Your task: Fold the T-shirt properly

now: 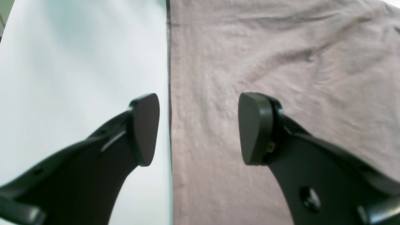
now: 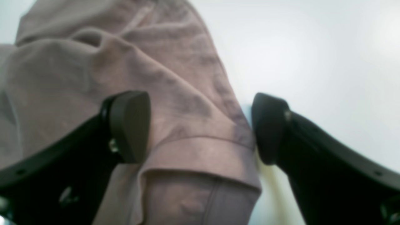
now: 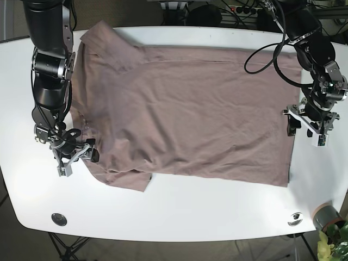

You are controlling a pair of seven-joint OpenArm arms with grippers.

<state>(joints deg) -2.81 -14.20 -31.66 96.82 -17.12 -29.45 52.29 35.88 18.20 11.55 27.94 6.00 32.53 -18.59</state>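
We see the mauve T-shirt (image 3: 185, 109) spread across the white table (image 3: 179, 209), one sleeve lying bunched at the near edge by the right arm. The right gripper (image 2: 200, 128) is spread wide around the shirt's shoulder edge by the collar; blur keeps us from telling whether the fingers (image 2: 129, 125) touch cloth. The left gripper (image 1: 198, 128) hangs part open astride the shirt's straight bottom edge (image 1: 169, 93), holding nothing. In the base view the right arm hides part of the shirt's collar end.
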